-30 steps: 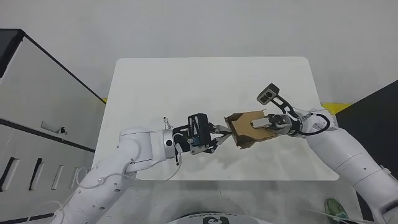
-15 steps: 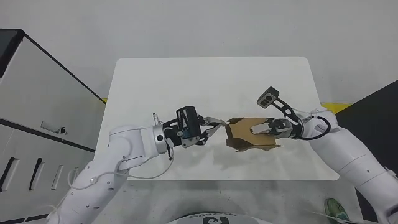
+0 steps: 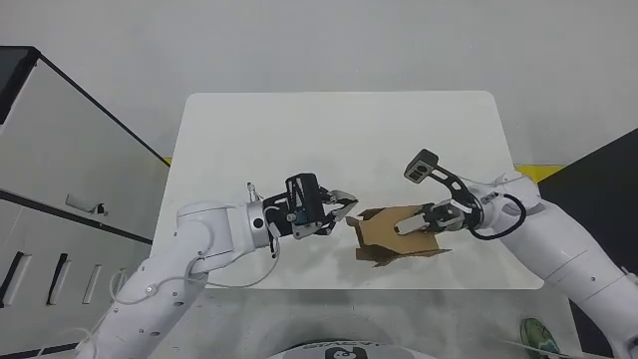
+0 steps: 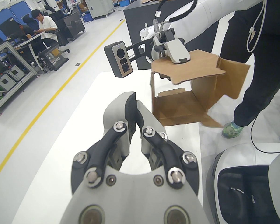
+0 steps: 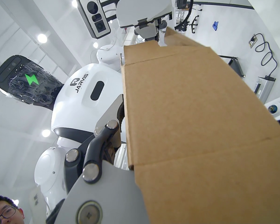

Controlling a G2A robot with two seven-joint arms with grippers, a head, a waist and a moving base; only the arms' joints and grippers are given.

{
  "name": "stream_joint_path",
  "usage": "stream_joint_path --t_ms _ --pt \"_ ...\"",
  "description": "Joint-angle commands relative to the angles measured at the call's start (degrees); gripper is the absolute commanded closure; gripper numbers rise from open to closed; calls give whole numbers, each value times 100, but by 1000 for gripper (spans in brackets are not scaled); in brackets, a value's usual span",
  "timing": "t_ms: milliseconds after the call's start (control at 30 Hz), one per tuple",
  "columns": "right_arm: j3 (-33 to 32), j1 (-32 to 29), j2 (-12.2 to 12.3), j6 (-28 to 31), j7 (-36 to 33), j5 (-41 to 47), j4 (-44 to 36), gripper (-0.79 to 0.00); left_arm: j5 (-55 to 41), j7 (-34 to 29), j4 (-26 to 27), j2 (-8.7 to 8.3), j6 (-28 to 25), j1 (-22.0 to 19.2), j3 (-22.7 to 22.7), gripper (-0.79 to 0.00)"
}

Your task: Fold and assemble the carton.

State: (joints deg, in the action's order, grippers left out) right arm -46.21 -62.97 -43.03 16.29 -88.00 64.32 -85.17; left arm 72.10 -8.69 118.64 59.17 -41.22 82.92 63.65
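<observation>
Clearly the right gripper (image 3: 409,226) is clenched on the top panel of the carton (image 3: 391,237), gripping it from the far end. The carton (plain brown cardboard, flaps hanging loose) is half-opened near the robot-side edge of the table (image 3: 299,140), right of the middle, with its open end facing the left gripper (image 3: 350,207). That claw is closed tight on nothing, just beside the carton without touching it

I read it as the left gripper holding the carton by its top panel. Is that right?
No. The right gripper holds the carton by its top panel; the left gripper is shut, empty and apart from it. The left wrist view shows this.
</observation>
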Motion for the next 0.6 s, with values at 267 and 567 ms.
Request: stream_joint_path --t_ms 267,567 --pt "84 71 82 0 0 -11 74 0 -7 10 -31 -6 8 -18 10 0" --pt "-75 27 80 0 0 120 247 0 -37 17 19 -24 -79 -4 66 0"
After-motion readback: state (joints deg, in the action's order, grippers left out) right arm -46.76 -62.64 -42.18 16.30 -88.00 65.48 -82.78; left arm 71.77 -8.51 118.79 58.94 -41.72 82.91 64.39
